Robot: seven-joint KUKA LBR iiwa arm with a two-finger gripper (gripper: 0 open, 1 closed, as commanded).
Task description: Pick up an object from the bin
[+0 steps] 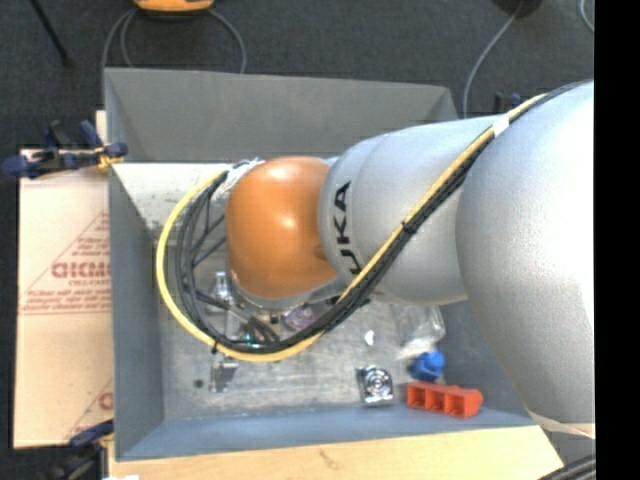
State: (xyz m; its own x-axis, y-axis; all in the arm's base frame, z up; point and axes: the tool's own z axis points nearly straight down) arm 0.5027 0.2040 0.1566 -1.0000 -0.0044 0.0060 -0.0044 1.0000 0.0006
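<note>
Gripper (224, 371) noted low at left-near floor of bin (135, 318); spread or shut cannot be told. Nothing is seen held. Red block (443, 400), blue piece (428, 365) and silver piece (375, 384) lie near-right, close together. Gripper is best centred over one before closing.

Arm (420, 228): reached in from the right, its orange cover (275, 228) low over the bin's (140, 368) left half.
Floor, front right: red block (443, 400), blue piece (428, 365) just behind it, shiny metal piece (375, 384) to its left (not touching).
By the arm: clear plastic (420, 326).
</note>
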